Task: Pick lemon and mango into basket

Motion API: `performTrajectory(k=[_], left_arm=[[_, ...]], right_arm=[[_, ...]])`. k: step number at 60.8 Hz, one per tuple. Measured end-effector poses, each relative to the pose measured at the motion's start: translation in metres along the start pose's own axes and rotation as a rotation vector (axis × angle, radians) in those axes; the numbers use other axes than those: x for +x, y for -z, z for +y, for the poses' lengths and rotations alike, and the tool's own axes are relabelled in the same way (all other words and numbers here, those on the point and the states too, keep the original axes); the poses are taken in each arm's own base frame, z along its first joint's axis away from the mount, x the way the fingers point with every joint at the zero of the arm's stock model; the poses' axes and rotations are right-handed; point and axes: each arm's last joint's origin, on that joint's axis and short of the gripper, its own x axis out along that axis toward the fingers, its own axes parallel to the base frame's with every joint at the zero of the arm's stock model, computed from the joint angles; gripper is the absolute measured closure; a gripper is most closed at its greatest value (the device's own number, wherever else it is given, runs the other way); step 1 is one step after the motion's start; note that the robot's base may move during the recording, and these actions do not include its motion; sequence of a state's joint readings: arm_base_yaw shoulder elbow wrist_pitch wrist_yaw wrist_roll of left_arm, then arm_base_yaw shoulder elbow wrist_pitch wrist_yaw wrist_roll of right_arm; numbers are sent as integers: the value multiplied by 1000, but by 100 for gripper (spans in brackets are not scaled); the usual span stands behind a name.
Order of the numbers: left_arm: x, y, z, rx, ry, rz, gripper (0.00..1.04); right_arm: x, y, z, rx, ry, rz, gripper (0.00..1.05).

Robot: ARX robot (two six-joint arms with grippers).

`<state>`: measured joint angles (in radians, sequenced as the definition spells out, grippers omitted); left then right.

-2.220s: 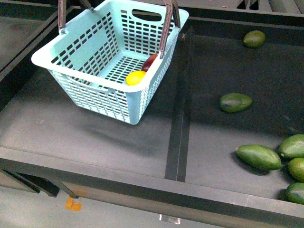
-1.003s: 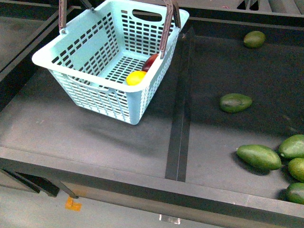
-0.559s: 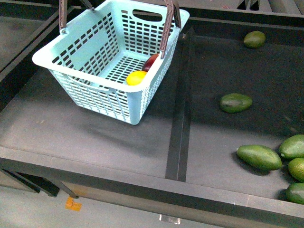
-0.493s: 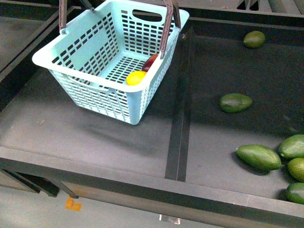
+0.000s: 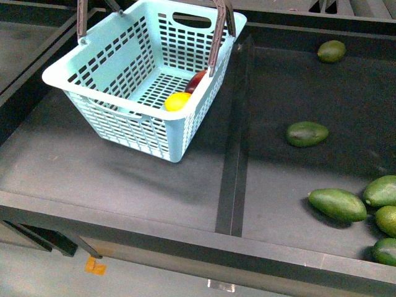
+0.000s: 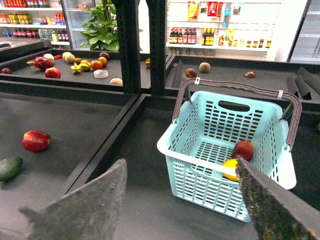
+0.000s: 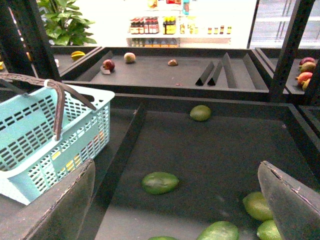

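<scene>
The light turquoise basket [image 5: 111,86] stands on the left shelf section with its brown handles [image 5: 218,31] raised. Inside it, near its right wall, lie the yellow lemon [image 5: 177,101] and the dark red mango [image 5: 196,81] behind it. From the left wrist I see the same basket [image 6: 200,165] with the lemon [image 6: 230,168] and mango [image 6: 243,150] in it. My left gripper [image 6: 182,200] hangs open, back from the basket, nothing between its fingers. My right gripper [image 7: 177,205] is open over the right section, with the basket [image 7: 30,140] off to one side. Neither arm shows in the front view.
Several dark green oval fruits lie in the right section [image 5: 306,133] [image 5: 337,204] [image 5: 331,51]. A raised black divider [image 5: 234,148] separates the two sections. A red apple [image 6: 36,140] and a green fruit [image 6: 9,167] lie on the far left shelf. The front ledge [image 5: 185,241] borders the shelf.
</scene>
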<state>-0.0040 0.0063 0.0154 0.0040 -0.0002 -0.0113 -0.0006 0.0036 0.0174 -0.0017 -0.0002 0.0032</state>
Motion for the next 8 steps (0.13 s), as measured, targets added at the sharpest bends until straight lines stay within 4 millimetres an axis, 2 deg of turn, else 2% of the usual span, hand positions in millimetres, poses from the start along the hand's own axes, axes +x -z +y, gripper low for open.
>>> performTrajectory(k=[6, 8], left_arm=[[0, 0, 0, 0, 0, 0, 8], [0, 0, 0, 2, 0, 0, 6]], right_arm=[[0, 0, 0, 0, 0, 0, 9], [0, 0, 0, 0, 0, 0, 9]])
